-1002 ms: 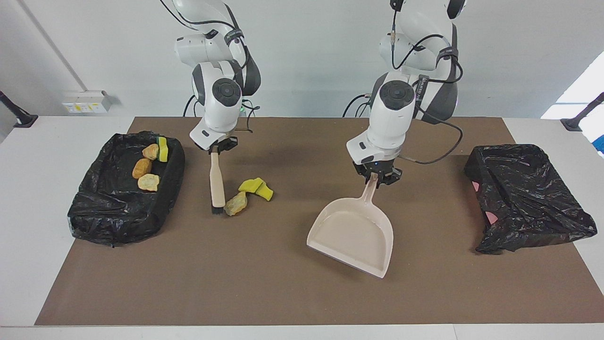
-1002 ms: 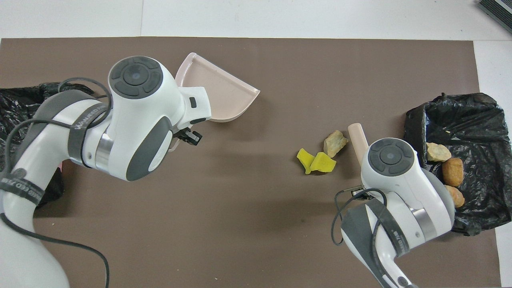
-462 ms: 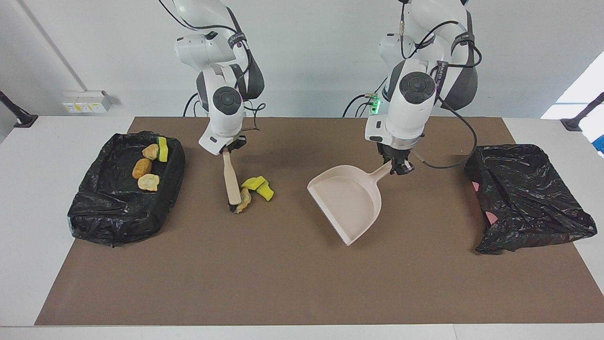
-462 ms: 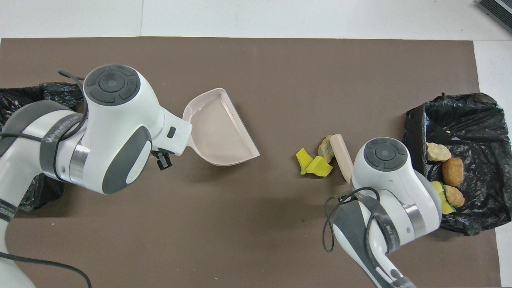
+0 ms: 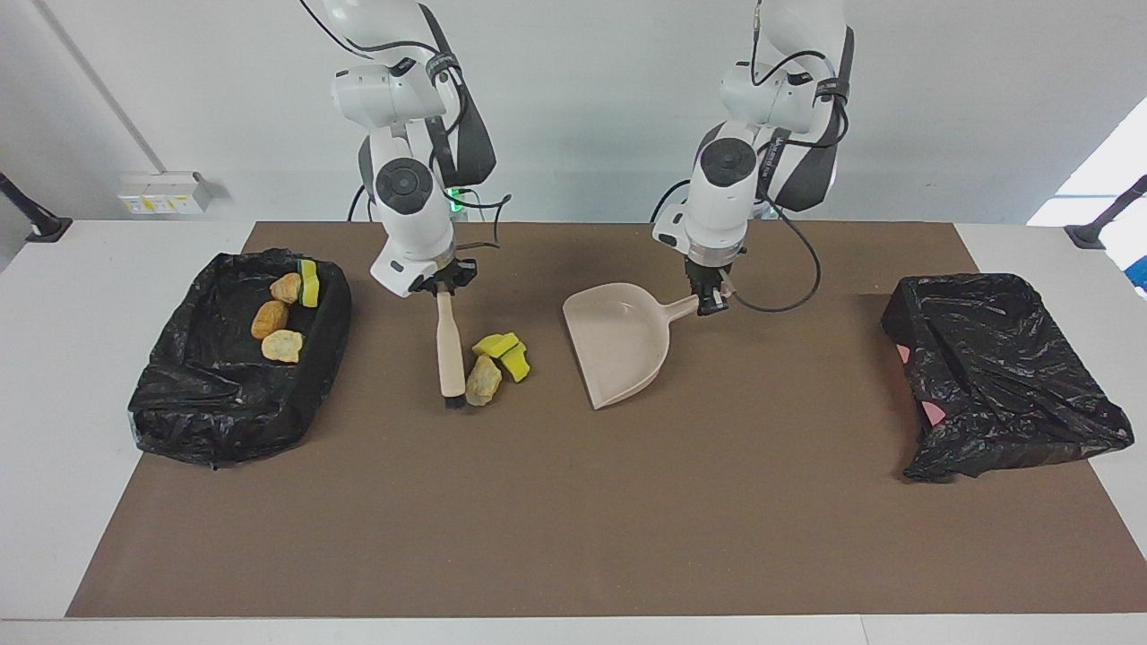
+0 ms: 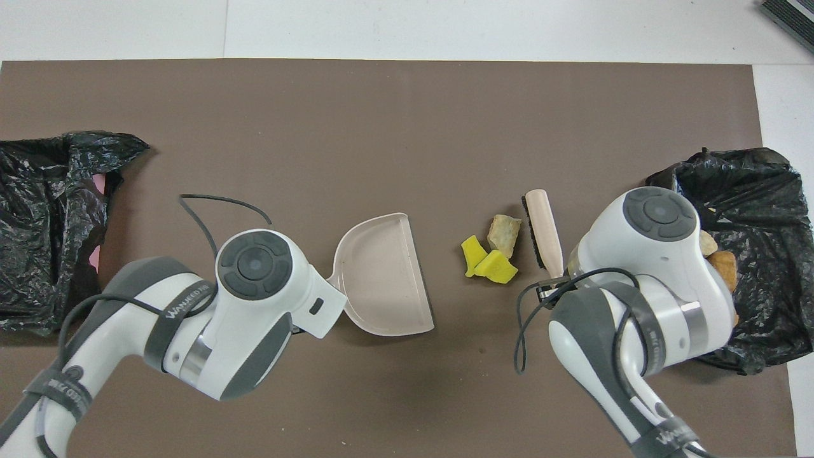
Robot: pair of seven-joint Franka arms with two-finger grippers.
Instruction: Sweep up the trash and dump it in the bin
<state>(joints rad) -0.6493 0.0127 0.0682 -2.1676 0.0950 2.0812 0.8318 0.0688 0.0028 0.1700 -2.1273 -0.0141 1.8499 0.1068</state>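
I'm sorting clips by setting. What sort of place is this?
Likely a robotics lab: two arms, the right gripper with a hand brush, over a brown mat on a white table.

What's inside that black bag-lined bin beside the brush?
Four pieces of trash lie in the bag-lined bin: three tan bread-like lumps and one yellow sponge wedge. Anything under the bag's folds is hidden; overhead, the right arm covers part of it.

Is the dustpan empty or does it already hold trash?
Empty: the dustpan shows a bare inside; three trash pieces lie on the mat beside it.
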